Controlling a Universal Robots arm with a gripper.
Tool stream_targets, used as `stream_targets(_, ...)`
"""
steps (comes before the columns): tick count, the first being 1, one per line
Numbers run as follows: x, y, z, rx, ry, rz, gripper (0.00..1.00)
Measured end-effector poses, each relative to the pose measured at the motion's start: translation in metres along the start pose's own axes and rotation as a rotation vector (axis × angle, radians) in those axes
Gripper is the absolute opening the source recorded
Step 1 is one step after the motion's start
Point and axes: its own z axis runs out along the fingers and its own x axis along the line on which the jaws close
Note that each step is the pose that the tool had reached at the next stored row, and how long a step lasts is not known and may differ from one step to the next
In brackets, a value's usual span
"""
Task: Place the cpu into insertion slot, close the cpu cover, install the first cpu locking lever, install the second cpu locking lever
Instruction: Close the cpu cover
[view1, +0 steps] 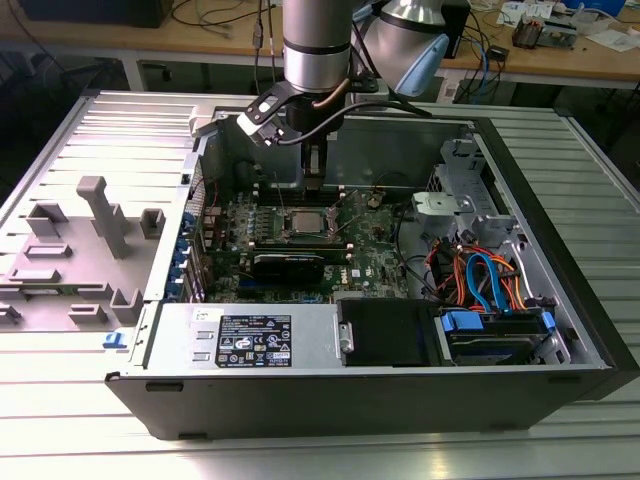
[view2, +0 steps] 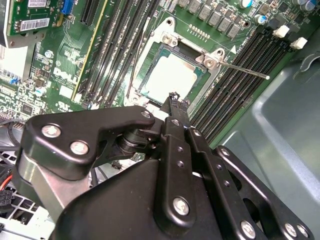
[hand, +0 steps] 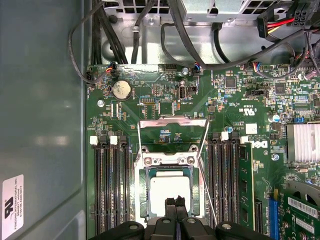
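- The cpu (hand: 170, 192) is seated in the insertion slot (hand: 140, 195) with its pale face bare. It shows in the second wrist view too (view2: 167, 75).
- The cpu cover (hand: 172, 121) stands swung up and open, clear of the chip.
- A thin locking lever (hand: 207, 192) slants free alongside the socket.
- The gripper (hand: 175, 202) is at the chip's edge, fingertips together on nothing. Touching or just clear is hard to call.
- Around it is the green motherboard (hand: 235, 110) and black memory slots (hand: 107, 190), all inside the open computer case (view1: 400, 150).
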Motion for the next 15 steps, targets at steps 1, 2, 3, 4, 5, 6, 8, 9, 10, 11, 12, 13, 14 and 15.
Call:
stream_targets(1,0.0000,0.0000,0.0000,0.0000,0.0000,0.000,0.11)
stream_targets(2,0.0000,0.0001,0.0000,0.0000,0.0000,0.000,0.11)
stream_targets(3,0.0000,-0.0002,-0.0001,-0.0005,0.0000,0.000,0.11)
stream_targets(4,0.0000,-0.0005,-0.0009,-0.0018,-0.0002,0.000,0.11)
stream_targets(5,-0.0001,-0.0005,-0.0016,-0.0020,0.0000,0.000,0.11)
stream_targets(6,-0.0001,-0.0005,-0.0028,-0.0020,-0.0001,0.000,0.11)
stream_targets(8,-0.0002,-0.0005,-0.0047,-0.0020,0.0000,0.000,0.11)
stream_targets(9,-0.0004,-0.0004,-0.0071,-0.0021,0.0001,0.000,0.11)
stream_targets(10,-0.0003,-0.0004,-0.0082,-0.0021,0.0001,0.000,0.11)
stream_targets(11,-0.0002,-0.0004,-0.0095,-0.0022,0.0000,0.000,0.11)
stream_targets(12,0.0000,-0.0004,-0.0111,-0.0027,0.0000,0.000,0.11)
stream_targets(13,0.0003,-0.0003,-0.0121,-0.0035,0.0002,0.000,0.11)
stream_targets(14,0.0003,-0.0004,-0.0121,-0.0035,0.0003,0.000,0.11)
stream_targets(15,0.0003,-0.0004,-0.0123,-0.0034,0.0000,0.000,0.11)
